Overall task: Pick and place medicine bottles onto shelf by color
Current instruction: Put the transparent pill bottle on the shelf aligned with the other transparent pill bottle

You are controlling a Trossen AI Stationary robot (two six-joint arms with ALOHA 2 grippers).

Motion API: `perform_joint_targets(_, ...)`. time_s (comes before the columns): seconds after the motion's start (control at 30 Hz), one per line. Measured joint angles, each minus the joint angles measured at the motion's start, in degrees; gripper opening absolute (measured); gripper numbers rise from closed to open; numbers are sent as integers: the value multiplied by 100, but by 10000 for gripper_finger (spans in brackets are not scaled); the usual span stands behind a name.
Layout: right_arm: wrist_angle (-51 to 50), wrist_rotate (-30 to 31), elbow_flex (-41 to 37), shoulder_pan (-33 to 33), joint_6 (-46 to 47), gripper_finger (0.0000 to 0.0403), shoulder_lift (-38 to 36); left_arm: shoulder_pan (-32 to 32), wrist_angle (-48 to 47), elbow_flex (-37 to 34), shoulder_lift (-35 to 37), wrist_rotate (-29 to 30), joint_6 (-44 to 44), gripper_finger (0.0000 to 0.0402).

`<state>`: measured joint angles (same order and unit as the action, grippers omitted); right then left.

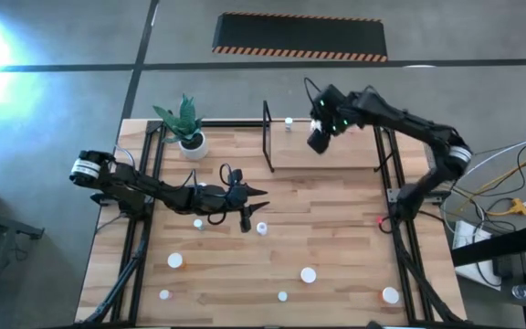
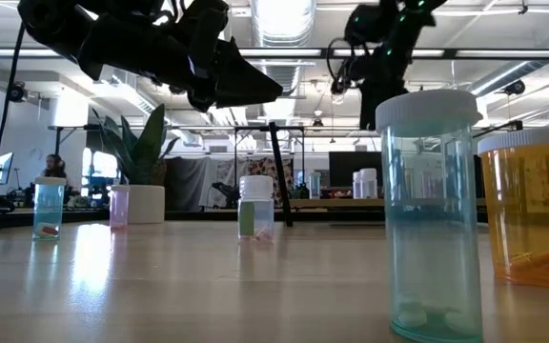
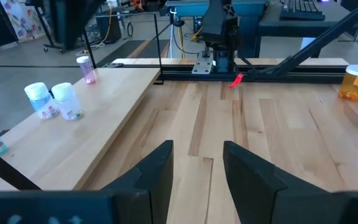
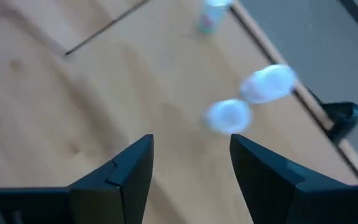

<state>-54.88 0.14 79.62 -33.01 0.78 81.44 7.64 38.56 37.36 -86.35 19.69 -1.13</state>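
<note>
Both grippers empty, fingers spread.

Your right gripper hangs wide above the shelf, over 2 white-capped bottles standing together on it. Your left gripper, also parted, hovers mid-table near a small bottle. 5 more bottles stand scattered along the table's near edge.

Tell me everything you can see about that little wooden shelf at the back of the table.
The shelf is a small light-wood board, raised slightly above the tabletop and framed by thin black metal posts and rails. It sits at the table's far edge, right of the potted plant. A few small bottles with white caps already stand on it, including a pink one. The right tool hangs open just above the board, holding nothing.
</note>
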Motion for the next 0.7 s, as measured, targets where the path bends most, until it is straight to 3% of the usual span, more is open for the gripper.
perform_joint_targets(0.2,1150,149,-1625,1311,487,185,-1314,33,-4,-12,0,0,-4,123)
perform_joint_targets(0.4,3104,182,-3189,2826,821,180,-2134,37,-13,-11,0,0,79,123)
perform_joint_targets(0.57,5271,137,-4274,3784,459,179,-2117,172,-990,-5,207,2,298,123)
perform_joint_targets(0.7,7242,136,-4901,4080,560,178,-1571,364,-2155,11,579,4,-106,123)
